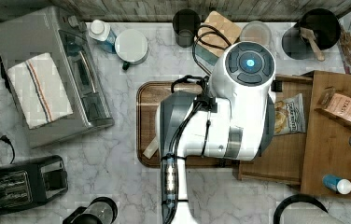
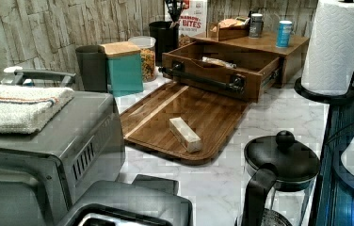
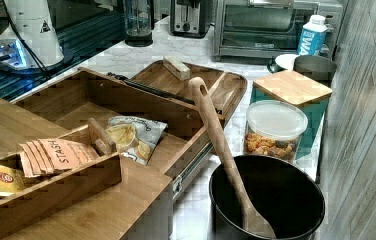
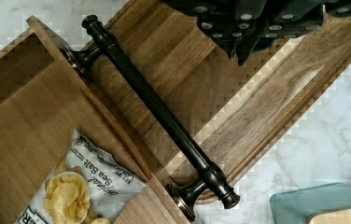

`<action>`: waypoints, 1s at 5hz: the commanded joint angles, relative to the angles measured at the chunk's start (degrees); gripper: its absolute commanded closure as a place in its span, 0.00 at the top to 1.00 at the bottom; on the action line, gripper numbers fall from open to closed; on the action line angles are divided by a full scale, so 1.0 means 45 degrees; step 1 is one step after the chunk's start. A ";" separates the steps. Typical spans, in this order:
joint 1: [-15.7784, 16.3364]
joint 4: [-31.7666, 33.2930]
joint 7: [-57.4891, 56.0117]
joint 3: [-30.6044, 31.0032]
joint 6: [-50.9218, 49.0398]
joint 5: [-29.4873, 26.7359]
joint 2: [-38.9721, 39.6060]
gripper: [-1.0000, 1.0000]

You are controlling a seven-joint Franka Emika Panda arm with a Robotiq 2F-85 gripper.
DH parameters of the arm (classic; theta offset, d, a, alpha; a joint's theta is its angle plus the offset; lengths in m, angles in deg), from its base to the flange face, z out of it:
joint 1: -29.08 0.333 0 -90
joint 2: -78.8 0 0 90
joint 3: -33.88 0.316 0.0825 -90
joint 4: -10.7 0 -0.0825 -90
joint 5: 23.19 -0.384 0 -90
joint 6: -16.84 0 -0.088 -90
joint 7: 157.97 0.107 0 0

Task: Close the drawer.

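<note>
A: Where do we find the arm (image 1: 239, 102)?

B: In the top view we see it bent over the tray (image 1: 146, 100) and drawer (image 1: 285, 158), hiding much of both.

A: Gripper (image 4: 253, 21) state?

B: We cannot tell; its fingers are cut off at the wrist view's edge, above the tray.

A: Drawer position?

B: Pulled out over the tray, chip bag (image 4: 82, 186) inside, dark handle (image 4: 157, 109) untouched.

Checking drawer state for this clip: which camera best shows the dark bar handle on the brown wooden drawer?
The wrist view: the dark bar handle runs end to end, with both mounts visible, on the open brown wooden drawer. The left view shows it whole but farther off. The right view catches it behind the front wall. In the top view the arm covers it.
</note>
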State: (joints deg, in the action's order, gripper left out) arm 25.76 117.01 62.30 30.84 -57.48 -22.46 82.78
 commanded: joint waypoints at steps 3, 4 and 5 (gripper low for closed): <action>0.0049 -0.1707 -0.4003 0.0183 -0.0382 0.0564 0.1601 0.00; 0.0059 -0.1836 -0.5303 0.0273 0.0116 0.0341 0.2307 0.00; 0.0377 -0.0667 -0.5855 0.0380 0.1793 0.0854 0.2246 0.00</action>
State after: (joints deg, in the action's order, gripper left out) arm 25.77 115.11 37.51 30.72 -52.61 -20.44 94.87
